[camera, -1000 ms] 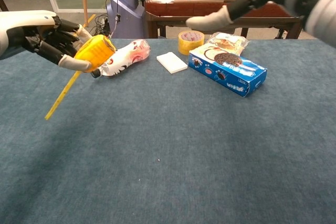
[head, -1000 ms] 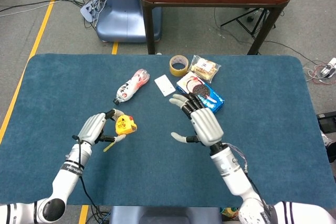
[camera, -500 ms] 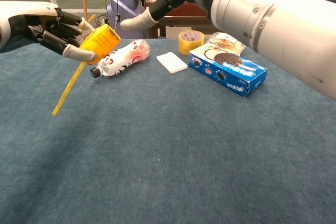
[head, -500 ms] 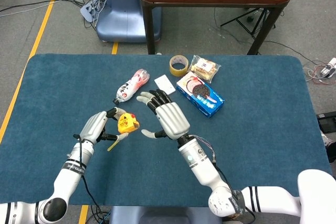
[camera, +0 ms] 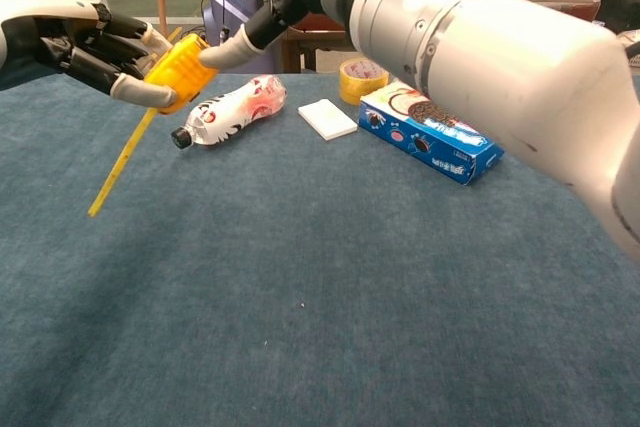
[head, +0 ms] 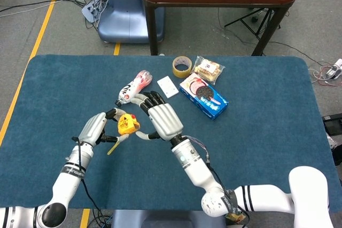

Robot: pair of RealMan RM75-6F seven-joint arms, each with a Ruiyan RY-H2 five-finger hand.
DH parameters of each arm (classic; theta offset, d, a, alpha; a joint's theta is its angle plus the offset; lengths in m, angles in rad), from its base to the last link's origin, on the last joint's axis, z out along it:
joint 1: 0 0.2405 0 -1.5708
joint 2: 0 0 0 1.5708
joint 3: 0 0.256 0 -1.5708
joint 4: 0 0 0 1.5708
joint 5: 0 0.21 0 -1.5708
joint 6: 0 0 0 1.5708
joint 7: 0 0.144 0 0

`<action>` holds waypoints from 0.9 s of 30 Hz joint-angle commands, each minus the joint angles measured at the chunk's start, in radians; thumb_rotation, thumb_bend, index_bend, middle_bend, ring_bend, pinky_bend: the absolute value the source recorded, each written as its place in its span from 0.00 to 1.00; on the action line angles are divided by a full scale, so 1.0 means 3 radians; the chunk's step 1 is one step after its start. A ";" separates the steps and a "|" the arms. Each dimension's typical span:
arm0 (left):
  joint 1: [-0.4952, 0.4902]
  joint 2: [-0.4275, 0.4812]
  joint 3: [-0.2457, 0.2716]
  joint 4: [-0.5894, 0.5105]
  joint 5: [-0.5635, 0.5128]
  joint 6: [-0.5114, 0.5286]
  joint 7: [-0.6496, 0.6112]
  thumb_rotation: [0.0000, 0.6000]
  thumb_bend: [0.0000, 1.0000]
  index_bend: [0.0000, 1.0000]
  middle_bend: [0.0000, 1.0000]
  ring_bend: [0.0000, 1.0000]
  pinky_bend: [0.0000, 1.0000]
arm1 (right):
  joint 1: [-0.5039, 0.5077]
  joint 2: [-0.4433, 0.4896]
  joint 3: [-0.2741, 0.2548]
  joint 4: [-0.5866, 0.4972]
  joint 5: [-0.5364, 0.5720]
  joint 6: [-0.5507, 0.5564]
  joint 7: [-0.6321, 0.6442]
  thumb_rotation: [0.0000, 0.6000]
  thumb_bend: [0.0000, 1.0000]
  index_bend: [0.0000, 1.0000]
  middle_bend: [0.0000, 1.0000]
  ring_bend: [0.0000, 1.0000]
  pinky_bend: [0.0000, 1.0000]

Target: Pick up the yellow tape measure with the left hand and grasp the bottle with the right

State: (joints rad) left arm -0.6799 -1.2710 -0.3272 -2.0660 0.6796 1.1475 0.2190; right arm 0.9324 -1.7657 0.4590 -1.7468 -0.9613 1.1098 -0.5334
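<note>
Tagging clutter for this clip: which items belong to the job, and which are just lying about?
Job: yellow tape measure, held by left hand; bottle, lying on table; right hand, open beside the tape measure.
Lying about: tape roll, white card, cookie box, snack packet.

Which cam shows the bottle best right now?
Chest view: the bottle lies whole on the blue table, cap and label visible, nothing covering it. In head view the right hand's fingertips reach its edge.

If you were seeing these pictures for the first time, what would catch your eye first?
The yellow tape measure, held above the blue table by the left hand, its tape dangling. Beside it the right hand is spread open, and the bottle lies on its side.
</note>
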 commanded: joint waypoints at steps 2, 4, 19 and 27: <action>-0.0005 0.0007 0.0008 -0.0010 0.0002 0.0016 -0.0002 1.00 0.21 0.47 0.52 0.33 0.23 | 0.0048 -0.0021 -0.0003 0.0033 0.0035 0.0021 -0.0006 1.00 0.25 0.18 0.15 0.09 0.05; -0.0006 0.0008 0.0013 -0.0015 0.0010 0.0029 -0.0003 1.00 0.21 0.47 0.52 0.33 0.23 | 0.0069 -0.0026 0.0000 0.0050 0.0051 0.0034 -0.0007 1.00 0.25 0.18 0.15 0.09 0.05; -0.0022 -0.0025 0.0053 -0.0035 0.0018 0.0096 -0.0014 1.00 0.21 0.47 0.52 0.33 0.23 | 0.0195 -0.0109 -0.0004 0.0151 0.0148 0.0150 0.0023 1.00 0.26 0.18 0.16 0.09 0.05; -0.0005 -0.0020 0.0067 -0.0015 0.0020 0.0110 -0.0050 1.00 0.21 0.47 0.52 0.33 0.23 | 0.0235 -0.0131 -0.0014 0.0206 0.0173 0.0192 0.0020 1.00 0.34 0.18 0.17 0.09 0.05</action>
State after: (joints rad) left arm -0.6817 -1.2769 -0.3072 -2.0706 0.6856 1.1804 0.2041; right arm 1.0026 -1.8045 0.4547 -1.6854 -0.9099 1.1672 -0.5277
